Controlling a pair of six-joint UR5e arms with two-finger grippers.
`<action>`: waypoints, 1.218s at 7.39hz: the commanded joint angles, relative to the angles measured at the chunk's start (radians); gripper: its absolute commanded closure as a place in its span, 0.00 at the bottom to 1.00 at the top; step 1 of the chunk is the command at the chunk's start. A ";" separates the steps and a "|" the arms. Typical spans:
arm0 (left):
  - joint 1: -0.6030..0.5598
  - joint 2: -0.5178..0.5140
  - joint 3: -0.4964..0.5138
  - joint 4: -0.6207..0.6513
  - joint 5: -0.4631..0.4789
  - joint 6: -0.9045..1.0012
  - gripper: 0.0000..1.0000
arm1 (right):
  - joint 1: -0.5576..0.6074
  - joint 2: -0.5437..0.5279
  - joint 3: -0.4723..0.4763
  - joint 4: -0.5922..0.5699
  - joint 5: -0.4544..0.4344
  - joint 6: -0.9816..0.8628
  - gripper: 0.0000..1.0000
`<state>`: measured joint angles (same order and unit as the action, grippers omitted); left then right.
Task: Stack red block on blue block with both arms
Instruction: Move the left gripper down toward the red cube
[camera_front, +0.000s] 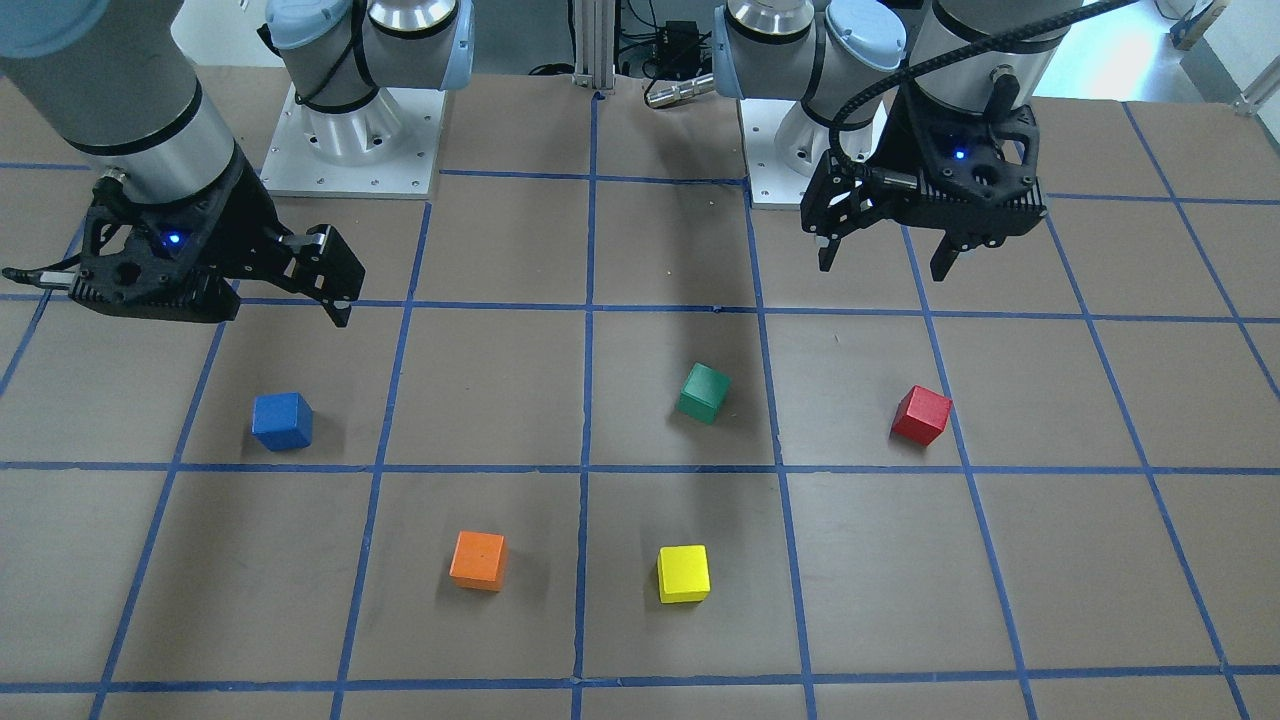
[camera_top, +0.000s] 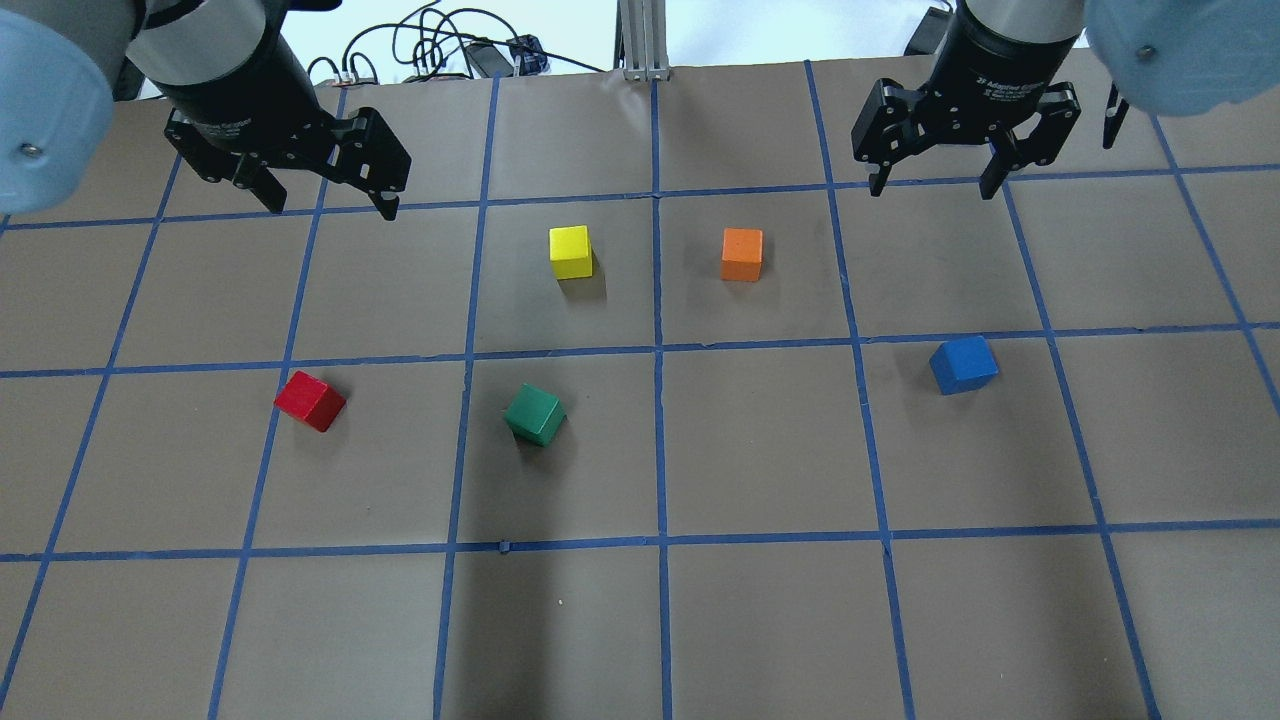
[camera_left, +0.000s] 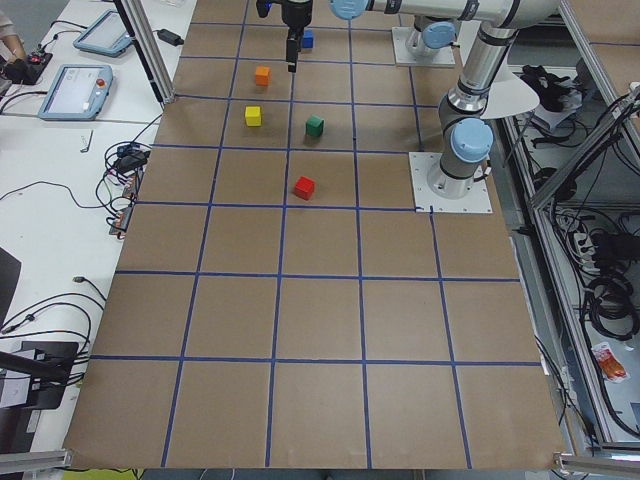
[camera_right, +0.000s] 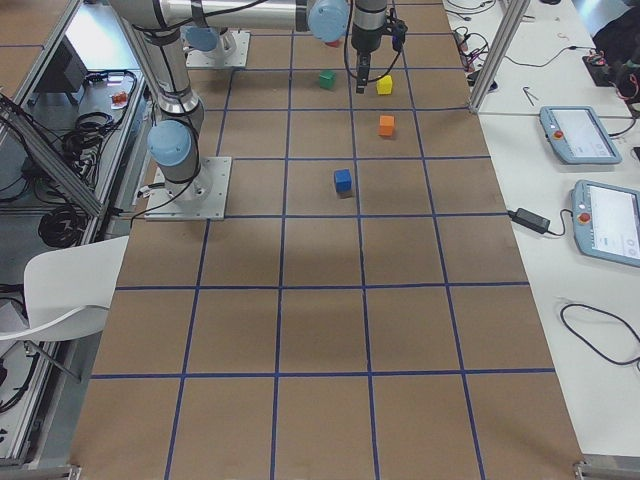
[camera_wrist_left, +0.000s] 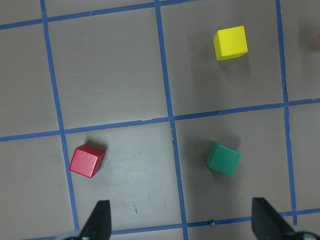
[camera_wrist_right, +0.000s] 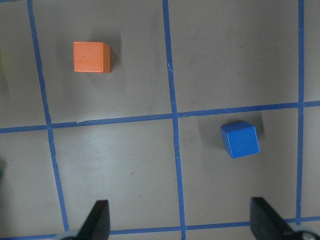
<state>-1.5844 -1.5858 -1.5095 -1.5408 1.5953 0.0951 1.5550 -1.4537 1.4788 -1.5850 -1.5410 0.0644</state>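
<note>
The red block (camera_front: 921, 414) lies on the brown table on my left side, also in the overhead view (camera_top: 310, 400) and the left wrist view (camera_wrist_left: 87, 160). My left gripper (camera_front: 884, 268) hovers open and empty above the table, behind the red block; it also shows from overhead (camera_top: 332, 208). The blue block (camera_front: 282, 420) lies on my right side, also from overhead (camera_top: 963, 364) and in the right wrist view (camera_wrist_right: 240, 139). My right gripper (camera_top: 933, 188) hovers open and empty above the table, well apart from the blue block.
A green cube (camera_top: 535, 414) lies right of the red block. A yellow cube (camera_top: 571, 251) and an orange cube (camera_top: 742, 254) lie in the middle, further from me. Blue tape lines grid the table (camera_top: 660, 620).
</note>
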 joint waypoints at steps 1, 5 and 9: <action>0.000 0.000 -0.001 0.001 0.000 -0.006 0.00 | -0.001 0.003 0.002 0.003 -0.010 0.002 0.00; 0.004 0.001 -0.003 -0.007 0.000 -0.021 0.00 | 0.000 -0.014 0.002 -0.006 -0.016 0.002 0.00; 0.191 -0.080 -0.133 0.079 -0.003 0.217 0.00 | 0.000 -0.025 0.002 -0.009 -0.018 0.002 0.00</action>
<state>-1.4636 -1.6390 -1.5804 -1.4872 1.5927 0.2144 1.5555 -1.4765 1.4799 -1.5921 -1.5584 0.0659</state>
